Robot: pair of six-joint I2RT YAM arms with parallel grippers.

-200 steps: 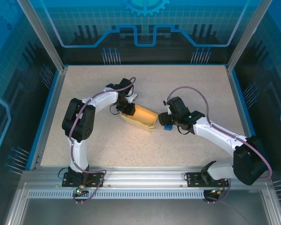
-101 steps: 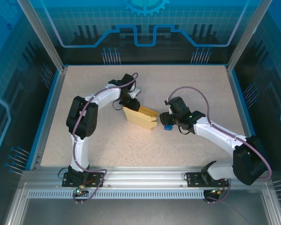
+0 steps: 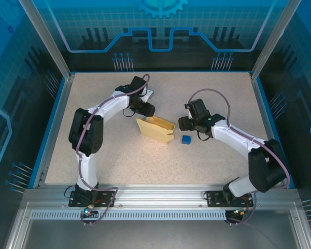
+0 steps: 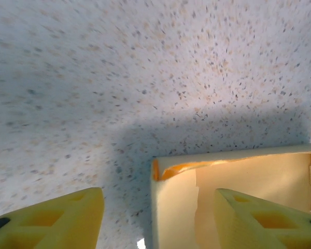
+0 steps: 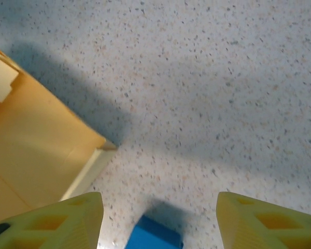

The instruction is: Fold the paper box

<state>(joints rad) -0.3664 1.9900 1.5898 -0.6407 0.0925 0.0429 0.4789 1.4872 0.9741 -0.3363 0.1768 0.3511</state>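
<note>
The pale yellow paper box (image 3: 156,129) lies partly folded in the middle of the table, one wall raised. My left gripper (image 3: 146,111) is at its far left corner and is open. In the left wrist view the box's wall edge (image 4: 172,202) stands between the fingers (image 4: 57,220), one finger outside and one over the inside, neither pressing it. My right gripper (image 3: 183,124) hovers open just right of the box. The right wrist view has the box's corner (image 5: 39,155) at the left.
A tiny blue cube (image 3: 185,139) sits on the speckled tabletop (image 3: 212,98) just near of the right gripper; it lies low between the right fingers (image 5: 155,236). Blue raised edges border the table.
The box has tipped from lying open to a more upright, folded stance. The left gripper has drawn back toward the far side. The right gripper has moved slightly away from the blue cube.
</note>
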